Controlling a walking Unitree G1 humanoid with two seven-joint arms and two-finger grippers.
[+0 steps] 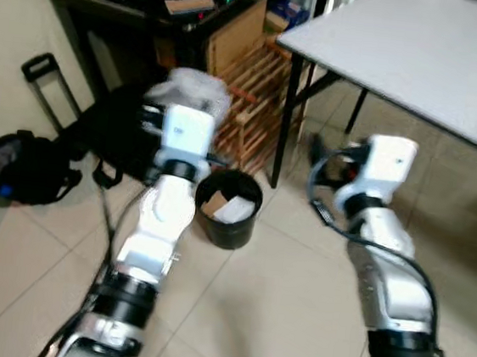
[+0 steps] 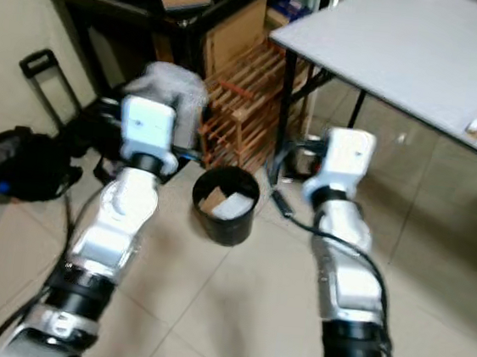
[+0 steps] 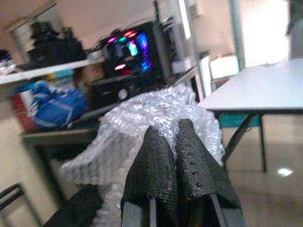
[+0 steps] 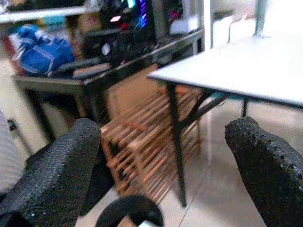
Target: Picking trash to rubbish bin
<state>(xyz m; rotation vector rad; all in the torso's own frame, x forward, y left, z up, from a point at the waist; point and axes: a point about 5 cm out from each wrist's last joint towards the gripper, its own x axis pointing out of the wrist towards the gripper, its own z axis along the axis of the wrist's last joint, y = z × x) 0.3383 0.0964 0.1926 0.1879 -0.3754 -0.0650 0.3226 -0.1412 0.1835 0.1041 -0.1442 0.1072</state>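
A crumpled wad of clear bubble wrap is held up beside the round black rubbish bin, which stands upright on the floor with paper scraps inside.

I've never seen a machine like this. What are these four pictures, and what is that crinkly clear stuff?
It is a humanoid robot with two silver arms. Two pictures look down from cameras in its head; the other two look along each gripper from its wrist. The left gripper is shut on a wad of bubble wrap, held up near a black rubbish bin on the tiled floor that already holds some paper. The right gripper is open and holds nothing. A grey table stands to the right, a wooden rack behind the bin.
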